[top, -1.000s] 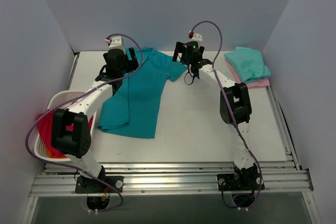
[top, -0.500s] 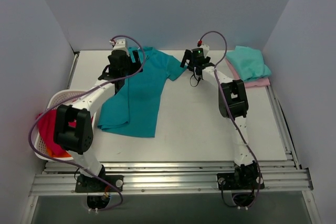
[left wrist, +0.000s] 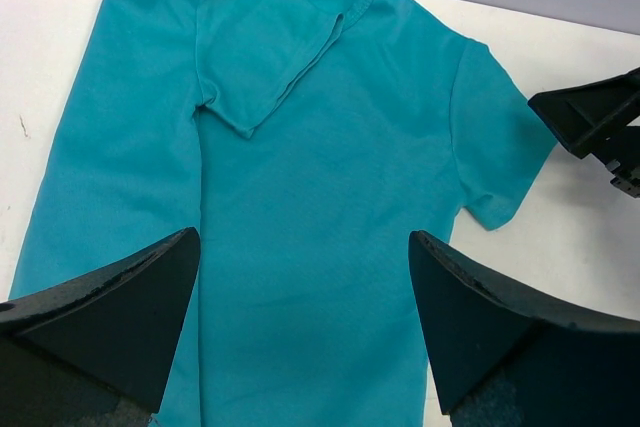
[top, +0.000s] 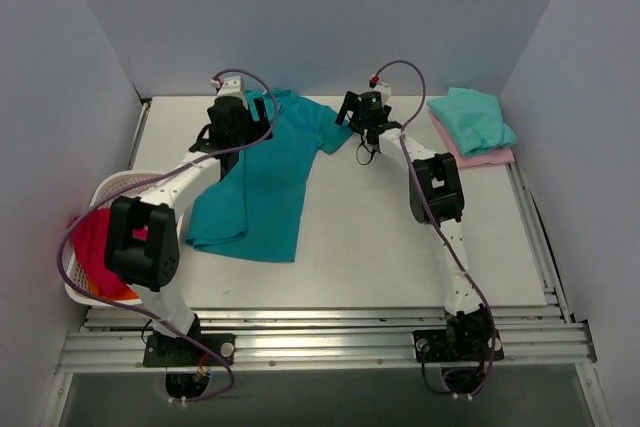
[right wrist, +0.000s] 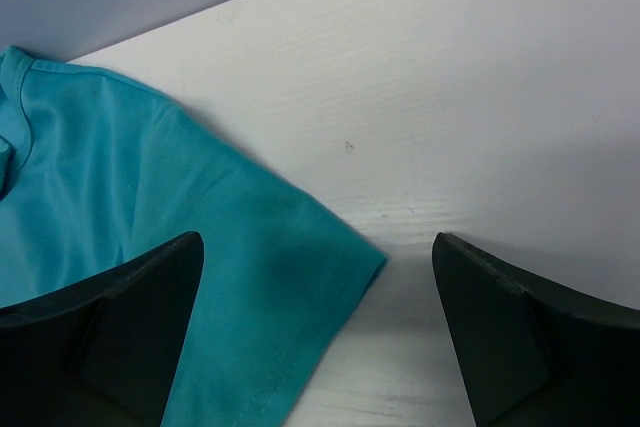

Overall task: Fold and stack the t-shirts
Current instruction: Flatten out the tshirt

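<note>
The deep teal-blue t-shirt (top: 262, 177) lies flat on the table, its left side folded over the body. It fills the left wrist view (left wrist: 320, 177). My left gripper (top: 240, 125) hovers open above the shirt's upper left part. My right gripper (top: 352, 113) is open just right of the shirt's right sleeve (top: 335, 132); that sleeve's tip (right wrist: 300, 277) lies between its fingers in the right wrist view. A folded mint-green t-shirt (top: 472, 119) rests on a folded pale pink t-shirt (top: 482, 157) at the far right.
A white lattice basket (top: 110, 192) stands at the left table edge with red cloth (top: 92, 247) in it. Grey walls close in the back and both sides. The table's metal front rail (top: 320, 342) runs along the near edge.
My right gripper has come down at the teal shirt's right sleeve. My left gripper has shifted slightly right over the shirt.
</note>
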Controlling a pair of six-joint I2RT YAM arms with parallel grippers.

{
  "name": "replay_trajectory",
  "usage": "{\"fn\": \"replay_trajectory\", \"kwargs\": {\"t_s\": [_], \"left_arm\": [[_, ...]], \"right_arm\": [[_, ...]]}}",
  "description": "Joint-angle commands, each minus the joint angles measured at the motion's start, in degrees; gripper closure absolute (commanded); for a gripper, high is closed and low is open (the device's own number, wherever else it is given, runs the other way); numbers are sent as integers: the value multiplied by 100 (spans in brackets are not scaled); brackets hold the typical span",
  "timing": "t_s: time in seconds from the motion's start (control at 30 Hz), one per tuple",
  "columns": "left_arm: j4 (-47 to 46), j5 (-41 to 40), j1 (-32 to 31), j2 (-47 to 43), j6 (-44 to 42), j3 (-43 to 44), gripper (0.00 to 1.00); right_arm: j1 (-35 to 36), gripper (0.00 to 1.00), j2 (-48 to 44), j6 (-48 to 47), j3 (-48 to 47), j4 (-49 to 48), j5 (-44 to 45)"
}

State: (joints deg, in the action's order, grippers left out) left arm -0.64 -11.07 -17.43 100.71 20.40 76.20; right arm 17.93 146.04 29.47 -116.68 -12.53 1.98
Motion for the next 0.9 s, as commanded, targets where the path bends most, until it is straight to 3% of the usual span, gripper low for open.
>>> {"fn": "replay_trajectory", "kwargs": {"t_s": [0.0, 0.23, 0.33, 0.37, 0.43, 0.53, 0.57, 0.77, 0.87], "left_arm": [[-278, 70, 3, 81, -10, 131, 5], [-296, 79, 3, 177, -10, 132, 5], [-296, 79, 12, 213, -10, 149, 5], [-296, 79, 12, 221, -19, 158, 5], [-287, 70, 12, 221, -19, 149, 5], [-287, 52, 12, 221, -10, 132, 5], [-244, 26, 12, 221, -1, 140, 5], [731, -334, -207, -24, 315, 132, 5], [1188, -553, -785, -375, 350, 9, 5]], "right_arm": [[79, 7, 267, 146, -162, 32, -136], [149, 17, 408, 190, -285, -21, -391], [158, 34, 505, 225, -355, 5, -470], [158, 44, 522, 225, -364, 23, -488], [149, 53, 531, 225, -373, 23, -505], [132, 82, 505, 190, -355, 49, -540], [131, 100, 496, 190, -355, 67, -532], [70, 100, 48, 129, 145, -135, -435], [17, 100, -223, 94, 408, -205, -418]]}}
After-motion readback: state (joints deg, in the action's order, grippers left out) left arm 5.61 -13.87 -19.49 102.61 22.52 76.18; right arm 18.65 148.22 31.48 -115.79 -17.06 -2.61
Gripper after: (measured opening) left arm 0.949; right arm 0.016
